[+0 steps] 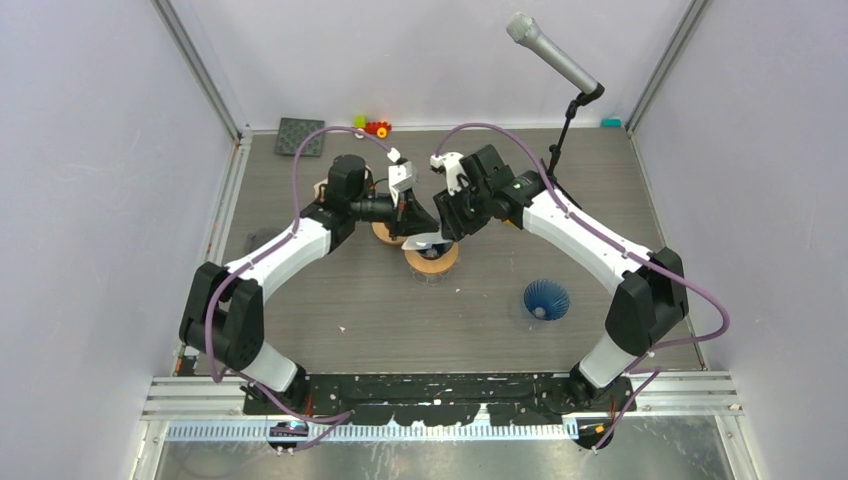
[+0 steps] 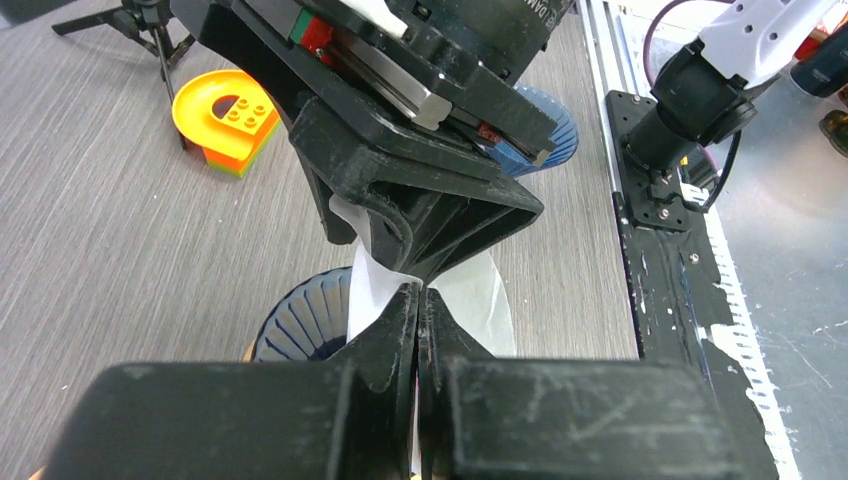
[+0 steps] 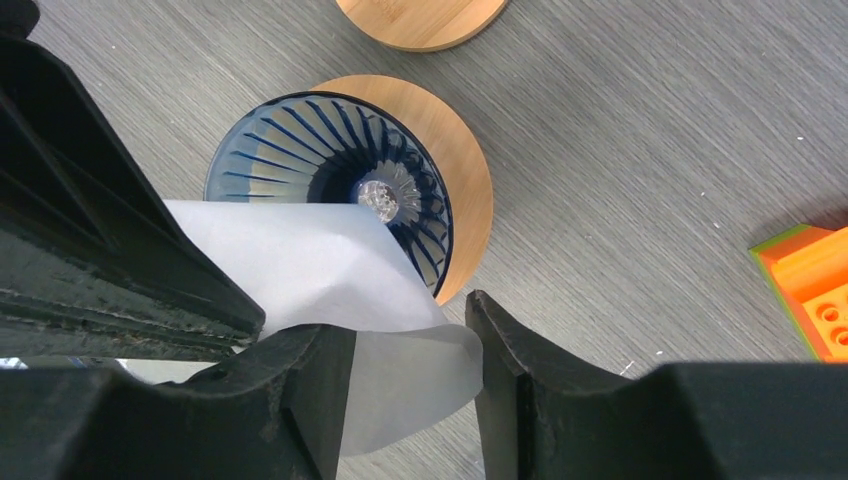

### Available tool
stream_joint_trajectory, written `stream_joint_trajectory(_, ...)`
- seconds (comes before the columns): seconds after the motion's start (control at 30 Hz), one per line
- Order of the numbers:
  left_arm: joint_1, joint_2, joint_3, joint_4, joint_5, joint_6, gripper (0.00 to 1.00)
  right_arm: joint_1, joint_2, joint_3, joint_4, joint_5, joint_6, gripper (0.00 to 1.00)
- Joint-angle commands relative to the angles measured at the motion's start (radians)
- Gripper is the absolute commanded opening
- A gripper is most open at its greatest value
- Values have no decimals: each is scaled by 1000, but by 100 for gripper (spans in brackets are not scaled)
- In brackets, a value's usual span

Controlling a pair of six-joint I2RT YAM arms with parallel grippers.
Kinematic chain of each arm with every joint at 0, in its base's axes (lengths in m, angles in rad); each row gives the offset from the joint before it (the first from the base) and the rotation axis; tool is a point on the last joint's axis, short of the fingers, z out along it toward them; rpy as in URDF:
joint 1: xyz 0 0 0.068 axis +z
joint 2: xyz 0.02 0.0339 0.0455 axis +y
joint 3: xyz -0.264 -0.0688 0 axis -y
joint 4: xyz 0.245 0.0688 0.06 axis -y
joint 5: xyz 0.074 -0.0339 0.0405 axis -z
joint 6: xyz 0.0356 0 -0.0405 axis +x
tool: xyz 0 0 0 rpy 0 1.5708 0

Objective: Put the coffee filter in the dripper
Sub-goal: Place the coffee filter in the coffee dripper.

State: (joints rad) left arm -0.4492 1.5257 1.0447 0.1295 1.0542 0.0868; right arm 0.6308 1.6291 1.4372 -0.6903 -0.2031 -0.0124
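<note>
Above dripper (image 3: 290, 140) | coffee filter (image 3: 320, 270) pinched by left end effector (image 2: 418, 298)

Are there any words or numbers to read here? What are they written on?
"DAM": white letters, cut off by the picture's top edge, on the black housing in the left wrist view.
Nothing else can be read: the coffee filter, the dripper and the toy block show no print.

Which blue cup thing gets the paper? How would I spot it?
Find the middle of the table, where the left gripper and right gripper meet. The dripper sits just under them. Only it stands on a round wooden base; the other blue cone, off right, has none.
</note>
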Motion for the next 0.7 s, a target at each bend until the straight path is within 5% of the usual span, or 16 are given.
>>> stream_joint_trajectory(0.0,6,7,70,-55,41,58,0,-3,-70,-1,11,8,11,46)
stream_joint_trajectory(0.23,9,-7,89,-109,-26,71,4,-2,-82,-17,18,38,37,34)
stream_joint_trajectory(0.67,5,-83,78,-218,-186,43,45,-3,-118,-61,93,96,139,31)
